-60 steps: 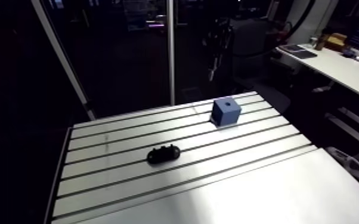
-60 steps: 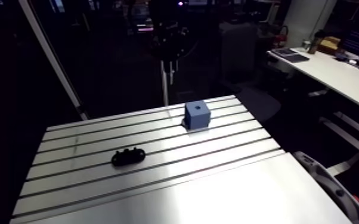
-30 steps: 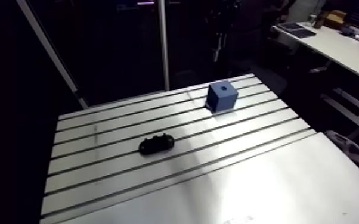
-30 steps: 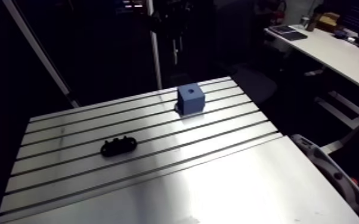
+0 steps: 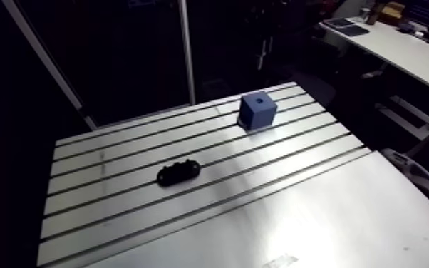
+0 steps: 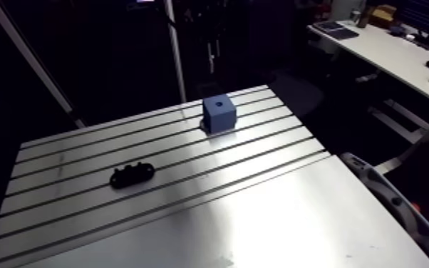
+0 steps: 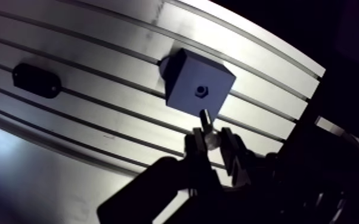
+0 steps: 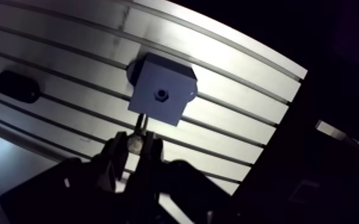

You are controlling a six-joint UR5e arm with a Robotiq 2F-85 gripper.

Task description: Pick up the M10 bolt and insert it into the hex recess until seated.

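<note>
A blue cube (image 5: 258, 110) stands near the far edge of the slotted table (image 5: 210, 207), with a small hex recess (image 7: 200, 91) in its upper face. In the wrist view my gripper (image 7: 212, 138) is shut on the M10 bolt (image 7: 206, 121). The bolt's head sits between the fingers and its shank points toward the cube. The bolt tip is short of the cube and off to one side of the recess, well above the table. In the arm view the gripper hangs dim and high behind the cube.
A black oblong fixture (image 5: 178, 172) lies on the table's ribbed part, left of and nearer than the cube. A smooth plate (image 5: 317, 228) covers the near half. The table's far edge runs just behind the cube.
The arm view has shifted as the camera moved. The cube and the black fixture keep their places on the table. The gripper still hangs high behind the cube.
</note>
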